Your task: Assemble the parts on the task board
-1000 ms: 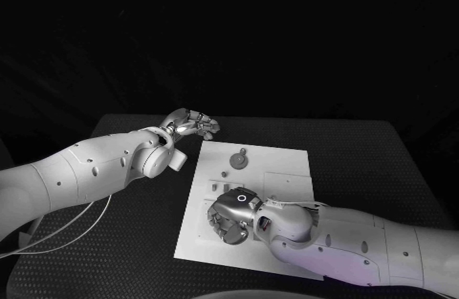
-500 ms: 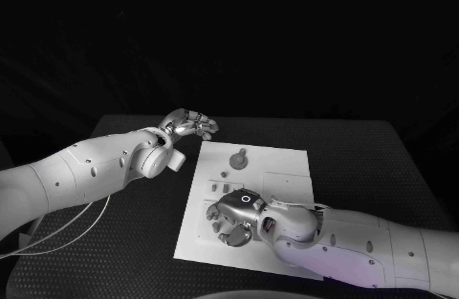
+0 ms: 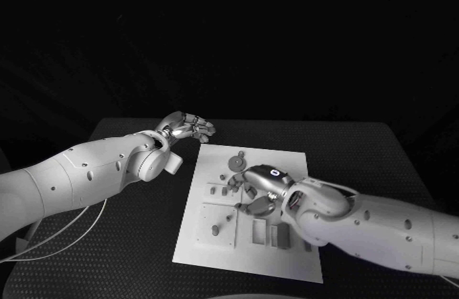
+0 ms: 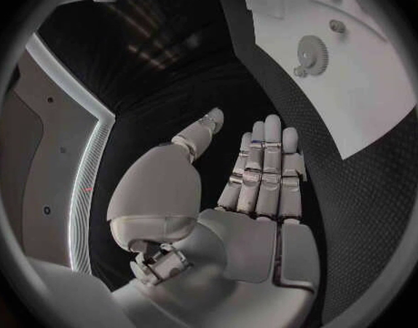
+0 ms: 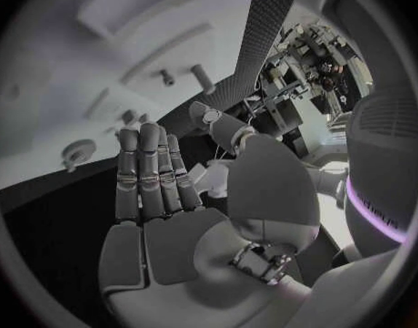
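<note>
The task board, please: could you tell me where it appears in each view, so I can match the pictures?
Head view: task board mid-table, partly under the right hand.
Left wrist view: the board beside and beyond the left hand.
Right wrist view: the board beyond the right hand.
Shared landmark: the round toothed part near its far end.

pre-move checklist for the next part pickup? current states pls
1. Right robot hand empty: ok, fingers extended with nothing in them in the right wrist view.
2. Left robot hand off the board: ok, it is over the black table beside the board's far left corner.
3. Left robot hand empty: ok, open palm in the left wrist view.
4. Gear reachable: ok, uncovered near the board's far edge.
5. Small parts seated or loose: cannot tell.
</note>
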`<move>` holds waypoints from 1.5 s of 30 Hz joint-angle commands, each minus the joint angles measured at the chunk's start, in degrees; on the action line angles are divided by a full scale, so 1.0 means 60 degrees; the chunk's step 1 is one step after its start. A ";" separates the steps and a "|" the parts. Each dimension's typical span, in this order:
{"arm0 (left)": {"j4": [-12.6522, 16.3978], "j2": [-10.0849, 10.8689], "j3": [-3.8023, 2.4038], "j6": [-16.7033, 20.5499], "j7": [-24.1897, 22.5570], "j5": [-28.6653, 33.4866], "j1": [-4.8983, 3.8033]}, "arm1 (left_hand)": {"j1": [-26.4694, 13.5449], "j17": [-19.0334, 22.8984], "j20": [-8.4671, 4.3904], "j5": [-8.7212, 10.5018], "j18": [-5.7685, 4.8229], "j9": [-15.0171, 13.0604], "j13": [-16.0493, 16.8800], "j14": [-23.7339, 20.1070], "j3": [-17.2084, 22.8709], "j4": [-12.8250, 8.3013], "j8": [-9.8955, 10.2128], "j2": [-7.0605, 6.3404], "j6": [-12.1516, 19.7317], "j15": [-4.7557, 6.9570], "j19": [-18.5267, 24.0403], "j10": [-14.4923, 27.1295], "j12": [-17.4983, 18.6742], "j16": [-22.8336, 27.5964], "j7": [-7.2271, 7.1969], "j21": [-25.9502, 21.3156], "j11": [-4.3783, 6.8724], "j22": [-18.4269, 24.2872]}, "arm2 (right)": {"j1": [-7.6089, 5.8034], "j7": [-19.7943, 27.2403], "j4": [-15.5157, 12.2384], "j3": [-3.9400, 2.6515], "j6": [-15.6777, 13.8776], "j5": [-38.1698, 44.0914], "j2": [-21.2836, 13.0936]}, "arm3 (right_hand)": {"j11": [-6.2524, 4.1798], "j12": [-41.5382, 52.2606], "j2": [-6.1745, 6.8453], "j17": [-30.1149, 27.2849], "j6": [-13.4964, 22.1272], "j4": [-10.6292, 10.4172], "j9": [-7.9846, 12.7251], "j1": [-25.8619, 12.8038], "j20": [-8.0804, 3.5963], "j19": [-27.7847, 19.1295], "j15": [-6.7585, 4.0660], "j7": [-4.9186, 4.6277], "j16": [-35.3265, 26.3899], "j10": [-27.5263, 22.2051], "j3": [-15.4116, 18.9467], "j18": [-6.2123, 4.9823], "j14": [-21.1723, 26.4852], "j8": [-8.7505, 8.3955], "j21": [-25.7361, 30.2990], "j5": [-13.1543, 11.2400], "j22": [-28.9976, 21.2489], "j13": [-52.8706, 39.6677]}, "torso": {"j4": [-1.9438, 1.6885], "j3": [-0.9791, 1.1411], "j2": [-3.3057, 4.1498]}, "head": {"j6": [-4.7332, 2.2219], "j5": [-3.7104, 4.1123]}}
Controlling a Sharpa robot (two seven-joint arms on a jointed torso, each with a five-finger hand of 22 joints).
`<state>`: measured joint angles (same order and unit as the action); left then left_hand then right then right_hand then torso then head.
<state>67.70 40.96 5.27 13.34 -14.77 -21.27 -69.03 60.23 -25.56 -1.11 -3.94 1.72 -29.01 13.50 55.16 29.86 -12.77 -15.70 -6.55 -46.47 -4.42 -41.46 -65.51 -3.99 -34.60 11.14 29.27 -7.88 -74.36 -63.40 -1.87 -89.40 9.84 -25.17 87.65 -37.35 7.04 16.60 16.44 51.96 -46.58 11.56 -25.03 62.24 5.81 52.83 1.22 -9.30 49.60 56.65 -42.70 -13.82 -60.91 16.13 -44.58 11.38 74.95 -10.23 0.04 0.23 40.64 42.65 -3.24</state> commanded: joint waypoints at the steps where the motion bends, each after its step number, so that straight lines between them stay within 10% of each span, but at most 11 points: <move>1: 0.0017 0.0026 -0.0005 -0.0060 -0.0093 0.0051 -0.0008 | -0.0059 -0.0017 0.0010 0.0031 0.0090 0.0011 -0.0009 0.0058 0.0002 0.0038 0.0057 0.0006 0.0067 -0.0042 -0.0047 0.0081 -0.0026 0.0041 -0.0016 -0.0068 0.0001 -0.0016 | -0.0244 0.0538 0.0105 -0.0132 0.0130 -0.2813 -0.0456 | 0.0015 0.0129 -0.0109 -0.0086 0.0114 -0.0082 0.0013 -0.0235 -0.0056 0.0050 -0.0049 -0.0071 0.0077 0.0105 0.0194 -0.0196 0.0015 -0.0026 -0.0068 0.0119 0.0173 0.0014 | 0.0030 0.0002 -0.0015 | -0.0108 0.0108; 5: 0.0015 0.0102 -0.0003 -0.0052 -0.0102 0.0051 -0.0007 | -0.0041 -0.0026 0.0009 0.0029 0.0092 0.0011 -0.0011 0.0060 0.0010 0.0033 0.0054 0.0010 0.0068 -0.0041 -0.0048 0.0081 -0.0027 0.0046 -0.0015 -0.0072 0.0001 -0.0021 | -0.0703 0.0104 0.0240 -0.0194 0.0959 -0.4529 -0.1151 | -0.0133 0.0696 -0.0314 -0.0250 -0.0040 -0.0144 -0.0026 -0.0403 -0.0088 0.0038 -0.0180 -0.0238 0.0205 0.0698 0.0625 -0.0196 0.0037 0.0126 -0.0113 -0.0236 0.0172 -0.0164 | 0.0072 -0.0008 -0.0030 | -0.0137 0.0187; 9: -0.0015 0.0093 0.0000 -0.0070 -0.0097 0.0051 -0.0002 | -0.0048 -0.0032 0.0011 0.0032 0.0089 0.0010 -0.0012 0.0061 0.0005 0.0039 0.0051 0.0005 0.0066 -0.0043 -0.0050 0.0080 -0.0029 0.0051 -0.0014 -0.0074 0.0000 -0.0024 | -0.0857 -0.0182 0.0322 -0.0194 0.0772 -0.5313 -0.1530 | -0.0465 0.2257 -0.0460 -0.0444 -0.0140 -0.0243 -0.0056 -0.1012 -0.0158 0.0192 -0.0444 -0.0193 0.0497 0.1196 0.1460 -0.0196 -0.0098 0.0231 -0.0234 0.0172 0.0163 -0.1237 | 0.0125 0.0018 -0.0057 | -0.0148 0.0246; 19: -0.0008 0.0104 0.0010 -0.0117 -0.0077 0.0051 0.0024 | -0.0063 -0.0041 0.0014 0.0036 0.0086 0.0010 -0.0016 0.0056 -0.0004 0.0050 0.0049 0.0000 0.0072 -0.0046 -0.0050 0.0086 -0.0027 0.0063 -0.0011 -0.0081 -0.0003 -0.0030 | -0.0854 -0.1603 -0.0101 -0.0106 0.2373 -0.6082 -0.2283 | -0.0431 0.6821 -0.0533 0.0560 -0.0128 -0.0398 -0.0077 -0.1350 -0.0448 0.0500 -0.0418 -0.0078 0.2553 -0.1121 0.2138 -0.0196 -0.0051 0.0233 -0.1260 -0.0618 0.0268 -0.5031 | 0.0135 0.0026 -0.0060 | -0.0109 0.0464; 24: 0.0085 0.0178 0.0010 -0.0132 -0.0087 0.0051 0.0107 | -0.0070 -0.0047 0.0015 0.0036 0.0085 0.0010 -0.0018 0.0055 -0.0007 0.0058 0.0046 0.0003 0.0072 -0.0048 -0.0050 0.0087 -0.0027 0.0069 -0.0011 -0.0084 -0.0004 -0.0034 | -0.0830 -0.2916 -0.0028 -0.0033 0.4699 -0.6432 -0.2314 | -0.0748 0.8962 -0.1107 0.1105 -0.0584 -0.0671 -0.0189 -0.1681 -0.0860 0.0874 -0.0797 0.0081 0.3702 -0.1315 0.2144 -0.0196 -0.0396 0.0413 -0.2249 -0.0940 0.0224 -0.6624 | 0.0160 0.0024 -0.0073 | -0.0062 0.0402; 30: 0.0217 0.0232 0.0009 -0.0146 -0.0099 0.0051 0.0146 | -0.0071 -0.0054 0.0015 0.0034 0.0085 0.0010 -0.0020 0.0054 -0.0006 0.0064 0.0044 0.0015 0.0073 -0.0048 -0.0052 0.0089 -0.0027 0.0075 -0.0011 -0.0087 -0.0004 -0.0038 | -0.0811 -0.3427 -0.0147 0.0007 0.5162 -0.6207 -0.2429 | -0.0887 0.9158 -0.1657 0.1266 -0.0857 -0.0924 -0.0209 -0.2305 -0.1077 0.0980 -0.0915 0.0199 0.4036 -0.1045 0.2115 -0.0196 -0.0604 0.0484 -0.2613 -0.1409 0.0208 -0.6791 | 0.0160 0.0016 -0.0099 | -0.0041 0.0433; 34: 0.0260 0.0264 0.0009 -0.0147 -0.0101 0.0052 0.0157 | -0.0072 -0.0057 0.0015 0.0034 0.0085 0.0010 -0.0021 0.0054 -0.0006 0.0066 0.0043 0.0021 0.0074 -0.0049 -0.0053 0.0090 -0.0026 0.0079 -0.0012 -0.0088 -0.0005 -0.0041 | -0.0754 -0.4045 -0.0394 0.0028 0.5879 -0.6210 -0.2467 | -0.1042 0.9284 -0.1569 0.1399 -0.1126 -0.1035 -0.0262 -0.2528 -0.1258 0.1200 -0.1072 0.0350 0.4272 -0.0714 0.1462 -0.0196 -0.0835 0.0578 -0.2821 -0.1439 0.0166 -0.6922 | 0.0162 0.0015 -0.0083 | -0.0006 0.0440; 45: 0.0385 0.0317 0.0009 -0.0172 -0.0083 0.0053 0.0161 | -0.0081 -0.0067 0.0016 0.0036 0.0085 0.0010 -0.0024 0.0051 -0.0014 0.0070 0.0039 0.0025 0.0076 -0.0050 -0.0053 0.0093 -0.0026 0.0089 -0.0011 -0.0093 -0.0006 -0.0048 | -0.0717 -0.4470 -0.0909 0.0267 0.5704 -0.5692 -0.2603 | -0.1097 0.9305 -0.1620 0.1524 -0.1239 -0.0996 -0.0346 -0.3535 -0.1438 0.1355 -0.1139 0.0423 0.4408 -0.0418 0.1326 -0.0196 -0.1022 0.0605 -0.3086 -0.1433 0.0133 -0.7103 | 0.0168 0.0006 -0.0083 | 0.0082 0.0467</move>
<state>69.81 42.87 5.36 13.10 -14.81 -21.26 -68.05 60.23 -25.90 -1.11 -3.94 1.72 -29.02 13.43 55.37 29.76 -12.66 -15.70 -6.55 -46.47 -4.62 -41.46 -65.51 -3.99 -34.38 11.14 29.05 -7.88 -74.59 -67.75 -26.83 -94.40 11.41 7.35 52.07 -52.90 0.50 72.11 6.71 61.06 -53.41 5.48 -27.06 41.37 -2.59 60.78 -5.64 -6.48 75.77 53.77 -34.66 -12.43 -66.57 19.53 -62.77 3.11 74.96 -52.81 1.03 0.27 40.12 42.95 -0.46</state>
